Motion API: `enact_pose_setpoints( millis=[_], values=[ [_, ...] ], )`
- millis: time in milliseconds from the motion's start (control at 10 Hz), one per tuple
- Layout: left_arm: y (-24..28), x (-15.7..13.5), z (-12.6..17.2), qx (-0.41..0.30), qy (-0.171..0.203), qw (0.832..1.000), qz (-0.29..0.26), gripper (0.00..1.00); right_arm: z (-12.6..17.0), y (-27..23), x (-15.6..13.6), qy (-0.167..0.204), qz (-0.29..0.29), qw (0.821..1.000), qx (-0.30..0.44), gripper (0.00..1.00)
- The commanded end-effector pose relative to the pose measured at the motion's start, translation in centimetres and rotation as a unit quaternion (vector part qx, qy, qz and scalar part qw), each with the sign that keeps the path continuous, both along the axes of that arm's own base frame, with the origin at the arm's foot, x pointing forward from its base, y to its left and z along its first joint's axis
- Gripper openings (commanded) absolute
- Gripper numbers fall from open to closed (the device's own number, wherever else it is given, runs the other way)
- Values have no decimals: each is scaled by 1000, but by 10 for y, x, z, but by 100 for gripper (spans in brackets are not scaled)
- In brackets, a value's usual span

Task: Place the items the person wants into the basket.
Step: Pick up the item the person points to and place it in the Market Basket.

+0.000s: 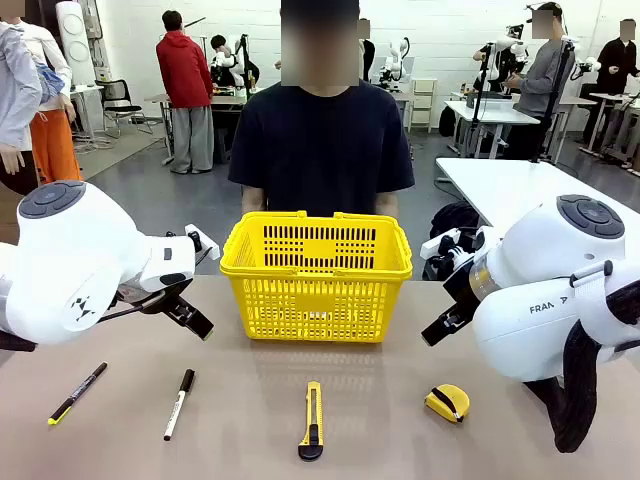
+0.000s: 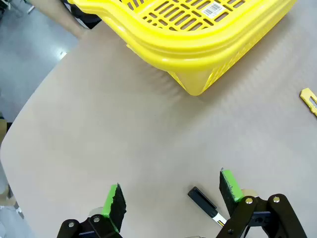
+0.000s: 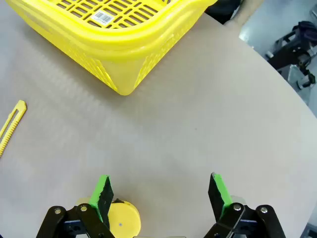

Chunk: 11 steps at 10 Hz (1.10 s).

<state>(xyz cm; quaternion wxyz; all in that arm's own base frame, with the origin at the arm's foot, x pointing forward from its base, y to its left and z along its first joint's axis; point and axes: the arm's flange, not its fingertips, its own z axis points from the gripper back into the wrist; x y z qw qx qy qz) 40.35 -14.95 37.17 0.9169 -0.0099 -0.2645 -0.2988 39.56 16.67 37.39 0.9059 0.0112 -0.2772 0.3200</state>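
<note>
Glossy slotted plastic basket (image 1: 316,275) on a matt, smooth, perhaps laminate table (image 1: 380,410).

Utility knife (image 2: 308,98) edge-cropped; marker (image 2: 201,199) partly hidden.

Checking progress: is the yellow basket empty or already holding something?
Empty, as far as visible: the basket shows bare floor; marker, knife and tape measure lie on the table.

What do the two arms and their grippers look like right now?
The left arm and right arm: rounded white shells with dark round joint caps; the right carries grey lettering and a thick black cable. The left gripper and right gripper: black linkages, fingers with green pads.
</note>
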Motion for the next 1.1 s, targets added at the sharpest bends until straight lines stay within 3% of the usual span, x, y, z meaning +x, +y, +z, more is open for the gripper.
enact_pose_setpoints(
  millis=[0,1000],
  values=[
    [0,0,0,0,0,1000,0,100,0,0,0,0,0,1000,0,100],
    [0,0,0,0,0,1000,0,100,0,0,0,0,0,1000,0,100]
  ],
)
